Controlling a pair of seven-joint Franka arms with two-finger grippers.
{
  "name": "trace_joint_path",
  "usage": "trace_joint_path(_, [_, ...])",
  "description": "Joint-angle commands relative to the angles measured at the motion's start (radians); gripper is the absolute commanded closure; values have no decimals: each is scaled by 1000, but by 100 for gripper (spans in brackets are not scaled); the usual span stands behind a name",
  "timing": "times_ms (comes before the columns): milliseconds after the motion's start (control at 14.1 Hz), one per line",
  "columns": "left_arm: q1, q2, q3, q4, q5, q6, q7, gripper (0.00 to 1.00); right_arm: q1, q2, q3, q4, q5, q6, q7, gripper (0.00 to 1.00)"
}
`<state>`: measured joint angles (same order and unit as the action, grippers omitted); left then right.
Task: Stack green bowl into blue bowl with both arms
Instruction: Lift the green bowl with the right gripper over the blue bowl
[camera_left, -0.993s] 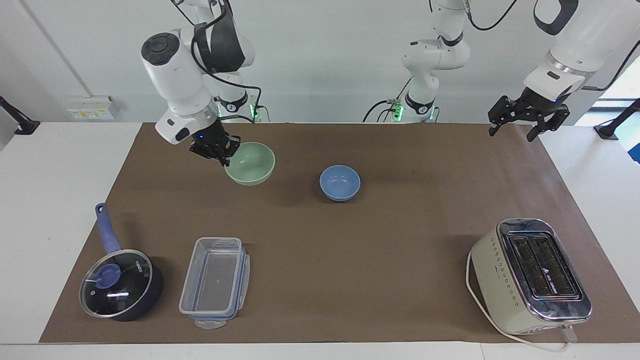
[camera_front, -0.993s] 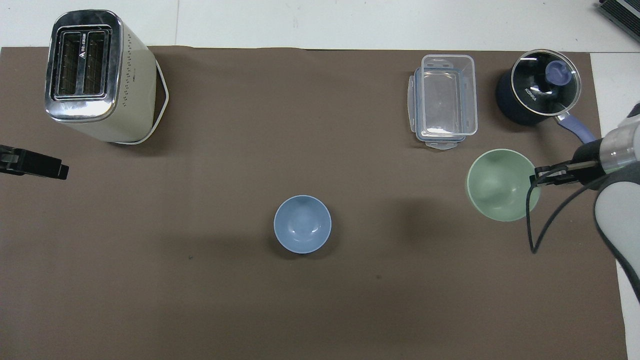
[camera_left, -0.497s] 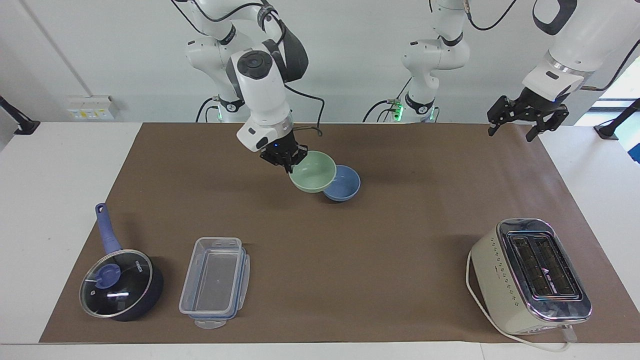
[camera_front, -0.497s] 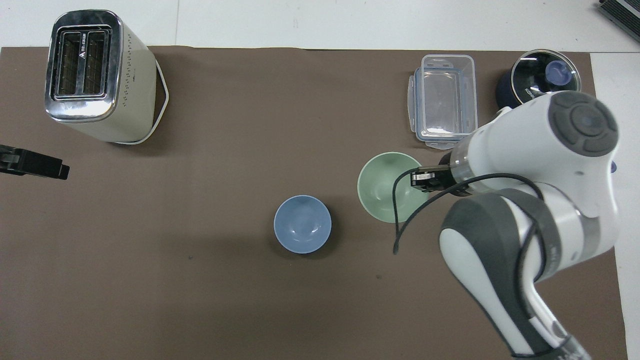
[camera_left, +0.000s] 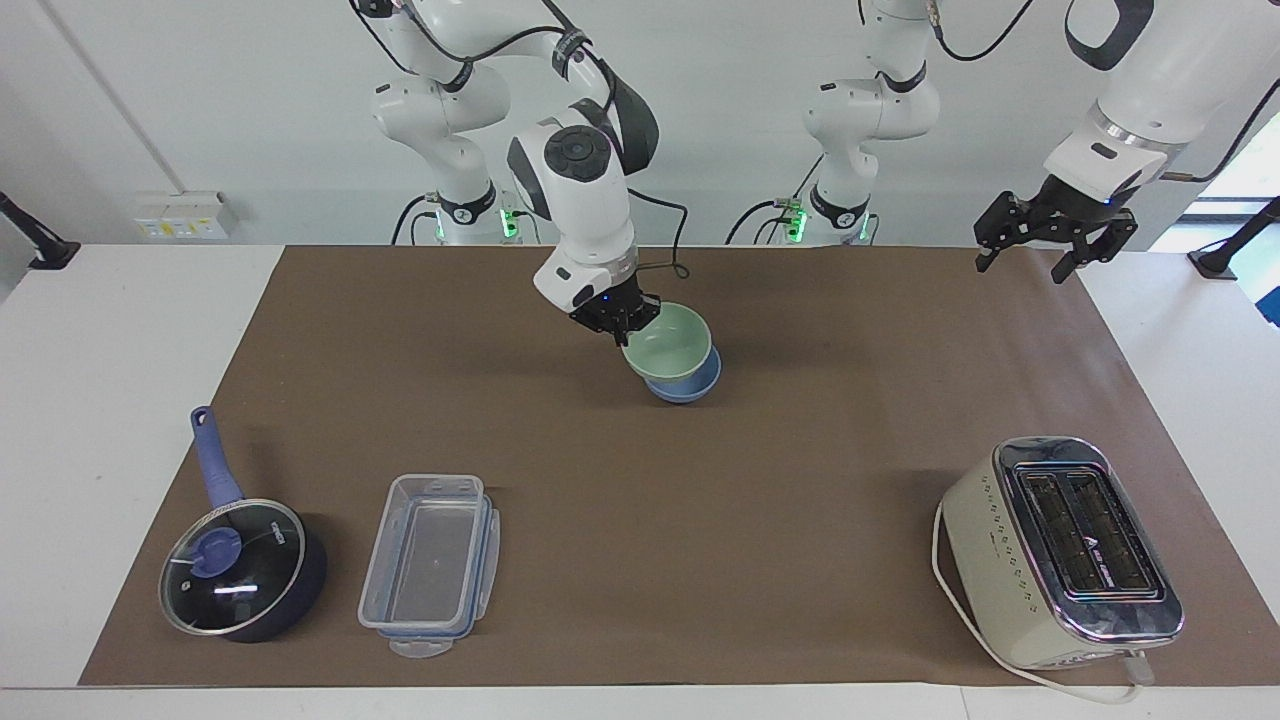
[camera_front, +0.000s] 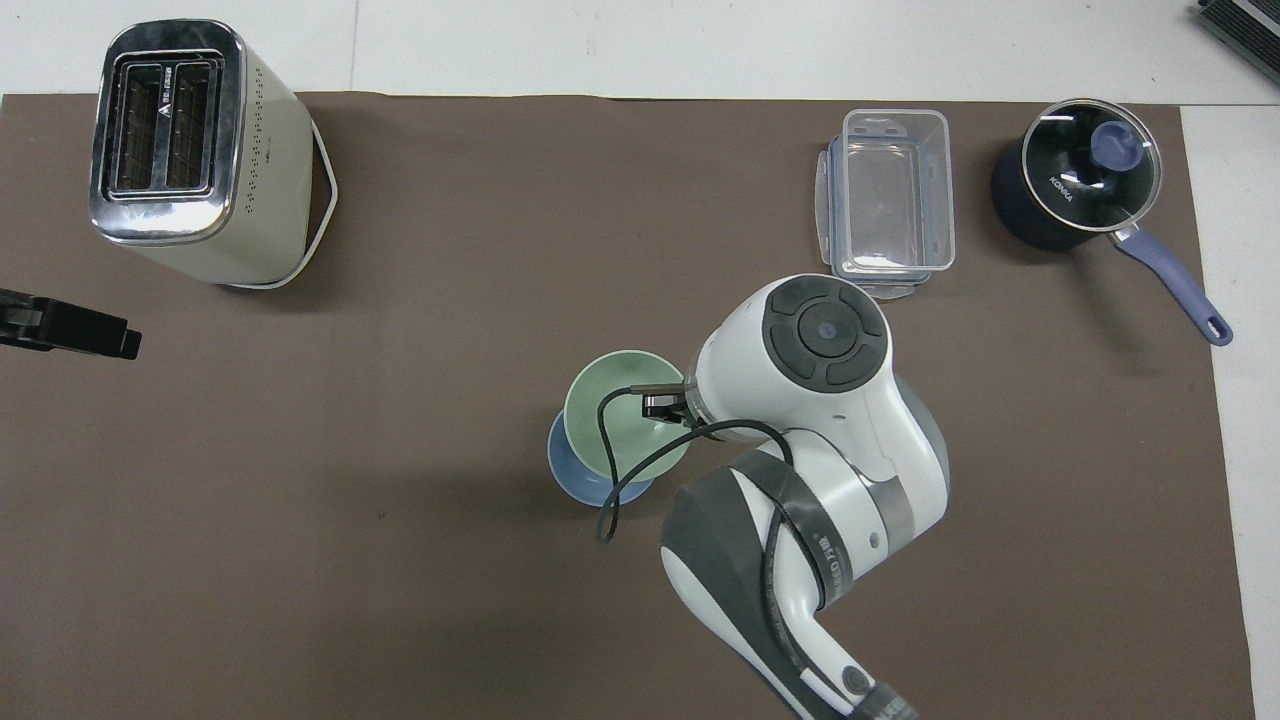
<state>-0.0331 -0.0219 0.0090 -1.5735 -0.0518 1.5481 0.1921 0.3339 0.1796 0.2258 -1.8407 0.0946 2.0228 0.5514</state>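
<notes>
The right gripper (camera_left: 627, 331), clamped on the green bowl's (camera_left: 668, 344) rim, held it over the blue bowl (camera_left: 690, 386); the left gripper (camera_left: 1056, 231) hung spread, holding nothing.

A pale mint-green bowl (camera_left: 668, 343) sits over a periwinkle-blue bowl (camera_left: 692, 385) on a plain brown mat (camera_left: 700, 500). The toaster (camera_left: 1062, 552) is cream and chrome, the saucepan (camera_left: 243, 566) dark blue.
</notes>
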Motion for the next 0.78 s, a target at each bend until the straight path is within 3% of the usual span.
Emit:
trace_joint_path(0, [-2,-7,-3,1,21,-9,-10,0,23,-6,0,-40,10,52,13,100])
trace_joint_path(709, [-2,-7,-3,1,21,-9,-10,0,31,31,0,-89,11,152,-27,100])
